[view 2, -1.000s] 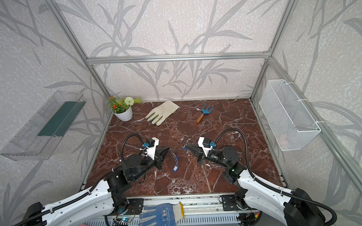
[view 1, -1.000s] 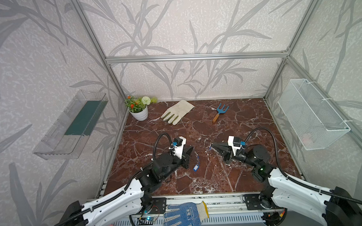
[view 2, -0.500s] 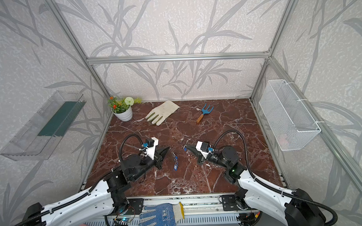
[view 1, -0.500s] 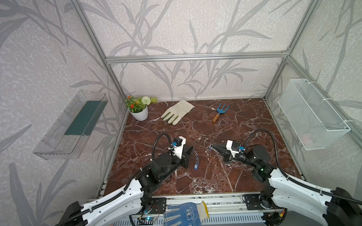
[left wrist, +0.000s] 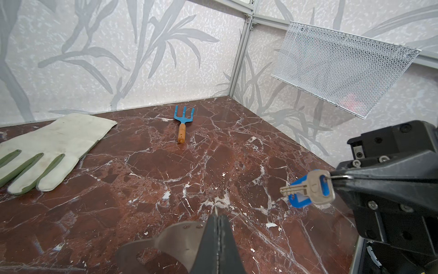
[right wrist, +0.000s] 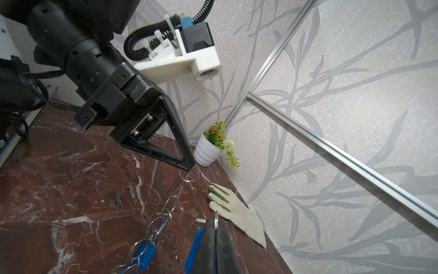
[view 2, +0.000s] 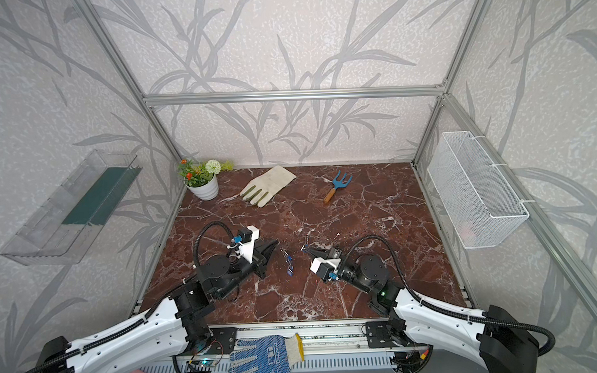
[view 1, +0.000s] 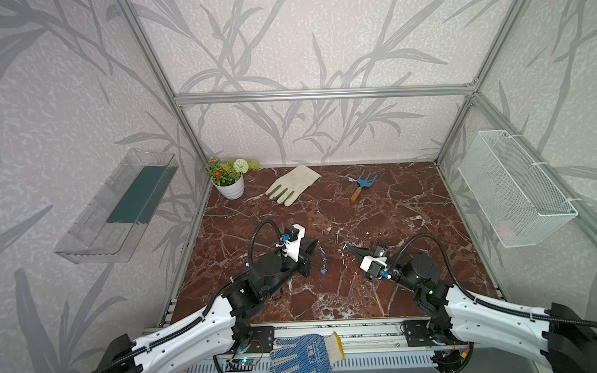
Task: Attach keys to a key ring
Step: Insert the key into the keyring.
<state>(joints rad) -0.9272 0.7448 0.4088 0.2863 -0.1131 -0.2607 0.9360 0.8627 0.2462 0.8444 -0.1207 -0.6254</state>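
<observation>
My left gripper [view 1: 317, 243] [view 2: 278, 242] hovers over the marble floor, shut. In the left wrist view its jaws [left wrist: 216, 213] are closed on the key ring [left wrist: 170, 239], a grey metal plate with a cutout. From its tip [right wrist: 189, 166] hangs a chain of wire rings [right wrist: 170, 206] with blue keys [right wrist: 145, 253] [view 1: 324, 270] [view 2: 290, 271]. My right gripper [view 1: 347, 248] [view 2: 304, 248] [right wrist: 215, 224] faces it a short gap away. It is shut on the small ring of a silver key with a blue tag [left wrist: 308, 187] [right wrist: 193, 244].
A white glove [view 1: 292, 186], a blue hand fork [view 1: 363, 185] and a flower pot [view 1: 229, 186] lie at the back. A wire basket [view 1: 516, 190] hangs on the right wall and a clear shelf [view 1: 120, 207] on the left. A blue glove [view 1: 303, 356] lies on the front rail.
My right wrist has rolled, swinging its camera mount from above the gripper round to the near side. The right fingertips dipped slightly. The left arm has stayed still.
</observation>
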